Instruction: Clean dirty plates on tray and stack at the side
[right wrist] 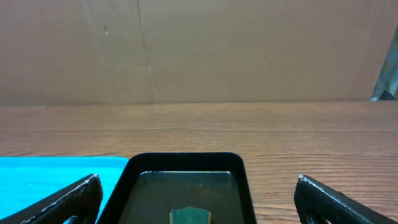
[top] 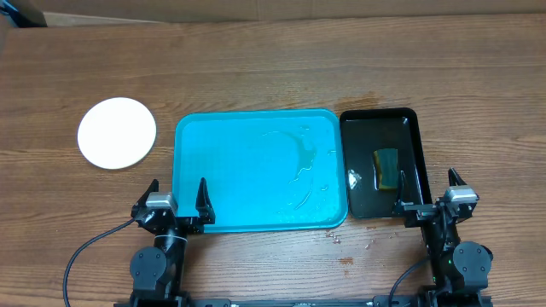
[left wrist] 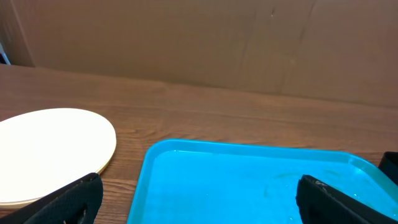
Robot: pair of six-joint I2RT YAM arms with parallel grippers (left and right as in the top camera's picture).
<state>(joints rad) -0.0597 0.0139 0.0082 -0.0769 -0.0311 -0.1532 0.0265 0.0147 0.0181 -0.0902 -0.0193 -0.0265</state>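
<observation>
Closest to my wrist cameras are my own dark fingers, one at each lower corner of each view. My left gripper (left wrist: 199, 186) is spread wide with nothing between the fingers, and it hangs well above the table at the near left corner of the tray (top: 256, 128). My right gripper (right wrist: 198, 186) is just as wide and just as empty. It sits at the near end of the black tray (top: 415, 136), toward its right corner.

The turquoise tray lies in the middle of the table (top: 273, 68), long side toward me. Thin streaks and a film of water glint on its right half.

The plates (top: 117, 132) rest on the bare wood to the left of the tray, apart from it and a little farther from me than my left gripper. From above they read as one plain white disc, with a clean top face. In my left wrist view the rim nearest me looks layered, but I cannot tell how many plates lie there.

The black tray stands just beside the turquoise one on its right, and their edges are nearly touching. It is glossy, and a green and yellow sponge (top: 388, 166) lies inside it, around the middle. A few drops (top: 343, 242) speckle the wood just in front of the gap between the two trays. Brown cardboard (right wrist: 199, 50) closes off the far side of the table.
</observation>
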